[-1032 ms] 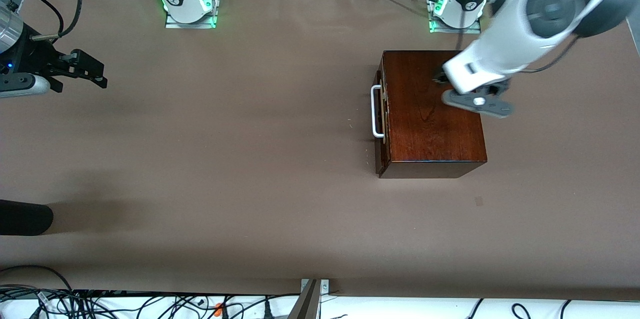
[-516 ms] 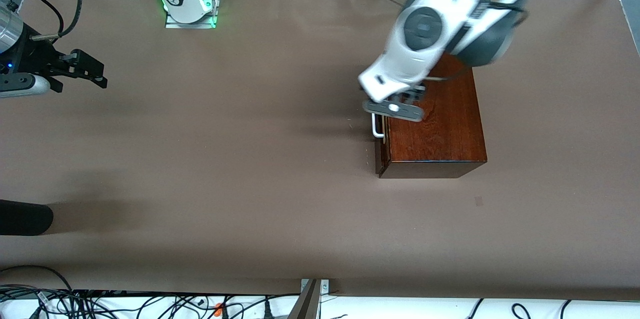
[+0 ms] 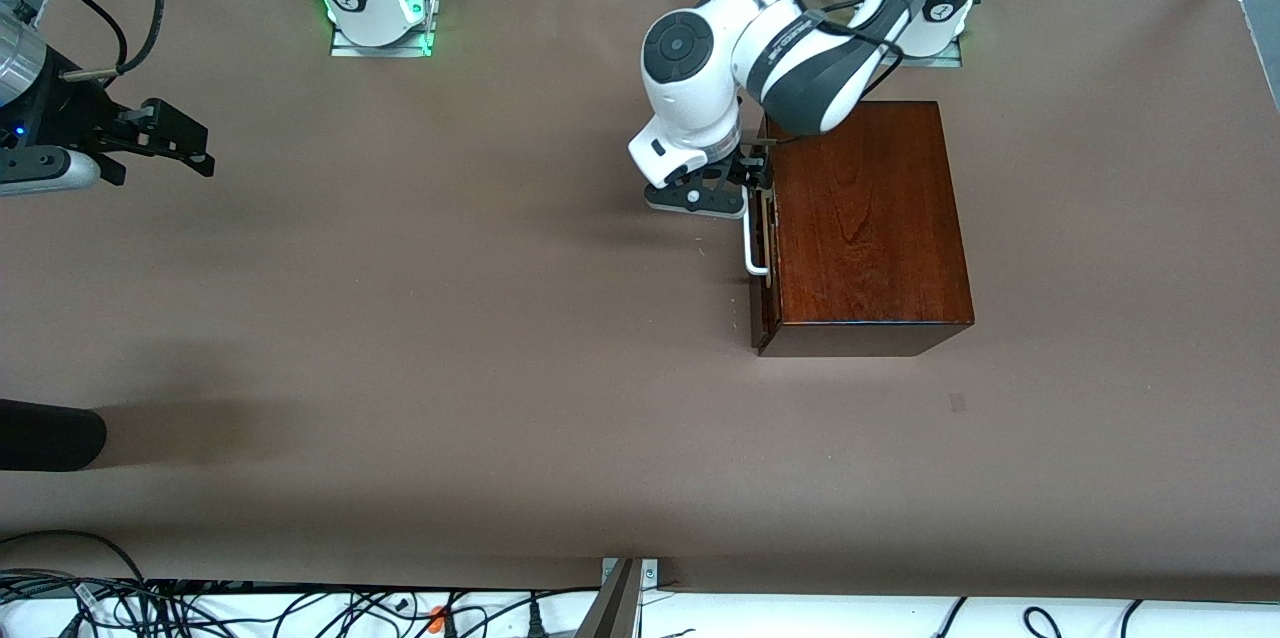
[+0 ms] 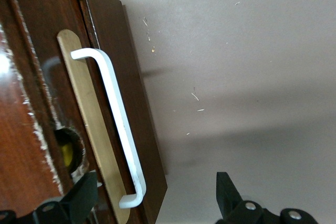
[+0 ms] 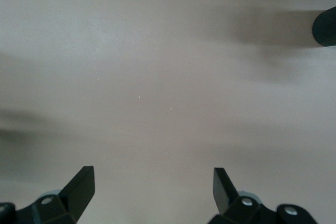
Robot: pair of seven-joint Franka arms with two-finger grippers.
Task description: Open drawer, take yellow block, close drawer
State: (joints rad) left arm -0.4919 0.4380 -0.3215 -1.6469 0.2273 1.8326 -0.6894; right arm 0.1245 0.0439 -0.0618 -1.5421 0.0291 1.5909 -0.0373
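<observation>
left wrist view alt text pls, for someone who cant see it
The left gripper hangs open in front of the shut drawer, its fingers straddling one end of the white handle. The brown table fills the rest.

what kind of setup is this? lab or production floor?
Looks like a robotics lab bench: a brown paper-covered table, loose cables along its near edge, and a lone wooden box as a test prop.
</observation>
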